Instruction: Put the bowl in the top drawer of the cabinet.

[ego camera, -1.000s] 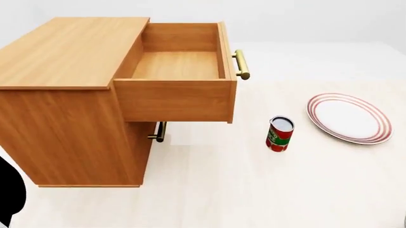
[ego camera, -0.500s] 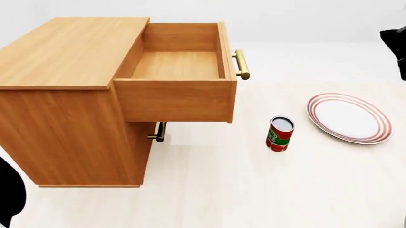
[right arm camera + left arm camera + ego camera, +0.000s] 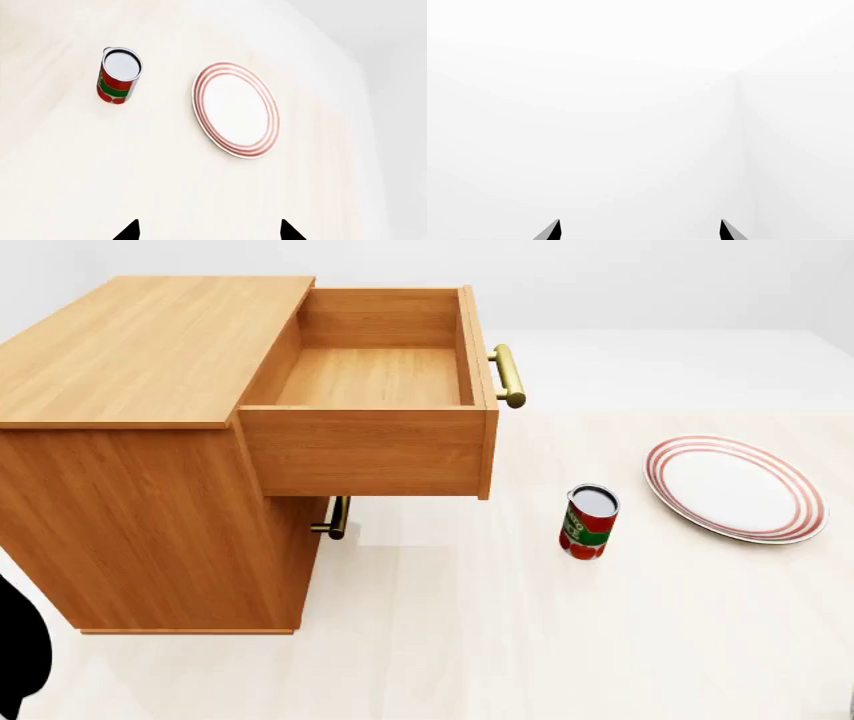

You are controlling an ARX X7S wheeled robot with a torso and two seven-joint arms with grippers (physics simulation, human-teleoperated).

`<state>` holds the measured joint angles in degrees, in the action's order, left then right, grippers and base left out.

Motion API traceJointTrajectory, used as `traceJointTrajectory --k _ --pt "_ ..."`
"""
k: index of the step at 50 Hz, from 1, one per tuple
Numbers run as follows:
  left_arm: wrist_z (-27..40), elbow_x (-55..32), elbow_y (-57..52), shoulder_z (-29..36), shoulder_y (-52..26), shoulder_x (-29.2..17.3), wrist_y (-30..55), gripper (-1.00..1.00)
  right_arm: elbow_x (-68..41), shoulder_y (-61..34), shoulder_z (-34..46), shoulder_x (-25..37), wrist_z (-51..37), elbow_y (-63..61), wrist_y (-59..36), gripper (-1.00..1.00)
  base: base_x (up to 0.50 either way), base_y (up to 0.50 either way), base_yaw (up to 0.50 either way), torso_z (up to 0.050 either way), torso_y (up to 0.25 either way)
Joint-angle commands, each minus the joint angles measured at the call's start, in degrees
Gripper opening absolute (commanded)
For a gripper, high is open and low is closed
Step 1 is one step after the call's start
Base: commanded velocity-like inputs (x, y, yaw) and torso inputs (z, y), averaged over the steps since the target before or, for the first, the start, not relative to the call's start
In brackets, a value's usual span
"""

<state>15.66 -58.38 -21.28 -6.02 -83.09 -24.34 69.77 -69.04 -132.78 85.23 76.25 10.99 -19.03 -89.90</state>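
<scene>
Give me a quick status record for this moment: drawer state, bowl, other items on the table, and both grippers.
top drawer: pulled open, empty inside
lower drawer handle: visible under the open drawer; that drawer looks shut
bowl: not visible in any view
can: upright on the table, between cabinet and plate
plate: flat on the table, empty, apart from the can
left gripper: open, holding nothing, facing blank white
right gripper: open, holding nothing, above the table near the plate

Both pincers cut off — only fingertips show; lower drawer handle seemingly half-hidden.
</scene>
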Motion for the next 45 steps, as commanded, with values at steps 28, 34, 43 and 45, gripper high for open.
traceJointTrajectory --k 28,34,43,45 --pt "0.66 -0.57 0.18 0.78 0.85 -0.33 -1.52 1.0 5.41 12.15 14.97 11.66 -4.59 -3.93 8.53 1.0 0.0 0.0 0.0 0.0 0.0" --pt "0.58 -0.47 0.28 0.92 1.34 -0.45 -1.97 1.0 0.77 15.69 17.08 11.33 -9.84 -1.85 13.52 1.0 0.0 0.0 0.0 0.0 0.0" --pt "0.88 -0.73 0.23 0.91 1.95 -0.57 -2.17 1.0 -2.57 21.07 20.51 10.14 -15.42 1.58 20.38 1.0 0.0 0.0 0.0 0.0 0.0" --pt "0.95 -0.82 0.25 0.87 2.14 -0.56 -2.21 1.0 -2.96 23.36 22.08 9.85 -17.34 2.8 23.3 1.0 0.0 0.0 0.0 0.0 0.0"
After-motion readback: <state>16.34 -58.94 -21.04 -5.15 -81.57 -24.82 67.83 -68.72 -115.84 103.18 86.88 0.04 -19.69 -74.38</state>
